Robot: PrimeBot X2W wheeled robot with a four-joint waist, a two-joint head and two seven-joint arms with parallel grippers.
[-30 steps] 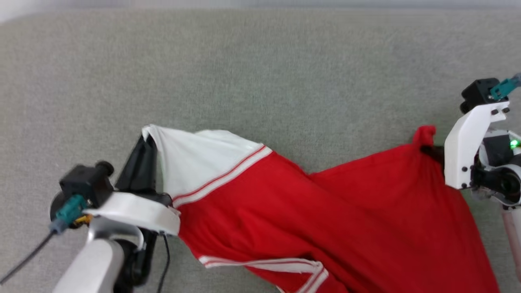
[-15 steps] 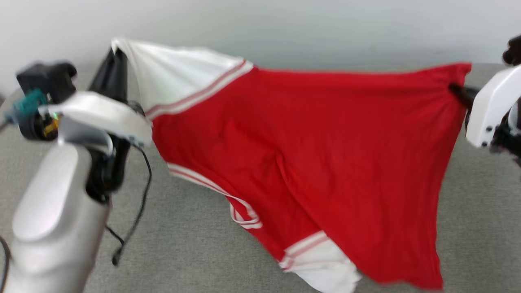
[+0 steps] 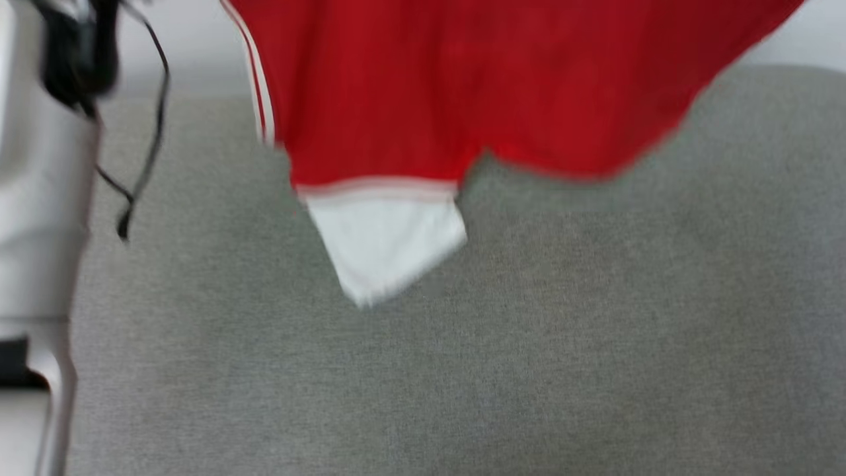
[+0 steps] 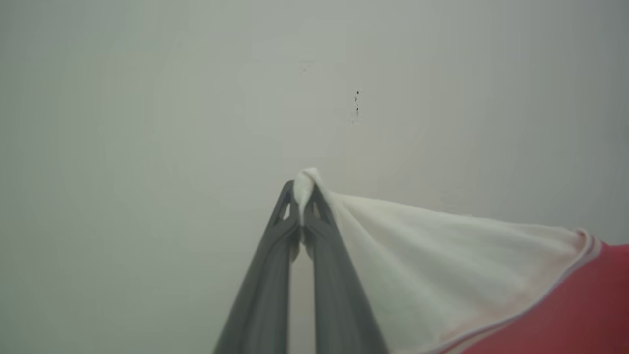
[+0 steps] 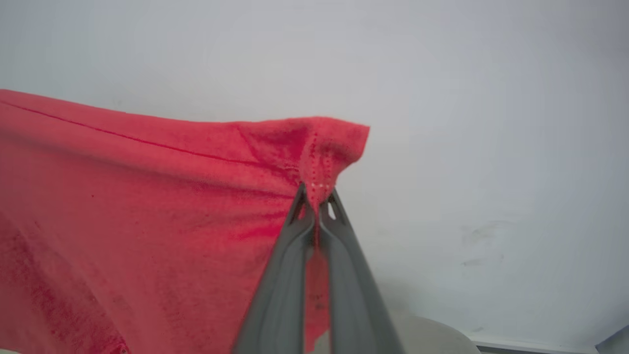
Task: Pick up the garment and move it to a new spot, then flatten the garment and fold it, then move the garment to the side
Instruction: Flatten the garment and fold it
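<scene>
The garment (image 3: pixel 462 92), a red T-shirt with white sleeves and striped trim, hangs in the air above the grey fabric surface (image 3: pixel 462 370). One white sleeve (image 3: pixel 386 241) dangles lowest. In the left wrist view my left gripper (image 4: pixel 300 189) is shut on the tip of the other white sleeve (image 4: pixel 442 260). In the right wrist view my right gripper (image 5: pixel 317 194) is shut on a red hem corner of the garment (image 5: pixel 147 206). The shirt is stretched between the two grippers. No letters or numbers show on the side facing me.
My pale left forearm (image 3: pixel 33 218) with a loose black cable (image 3: pixel 142 132) stands at the left edge of the head view. A plain pale wall (image 5: pixel 467 123) lies behind the raised shirt.
Both arms have lifted the garment well up off the surface; it now hangs free with the lower sleeve dangling. The head view has shifted too.
</scene>
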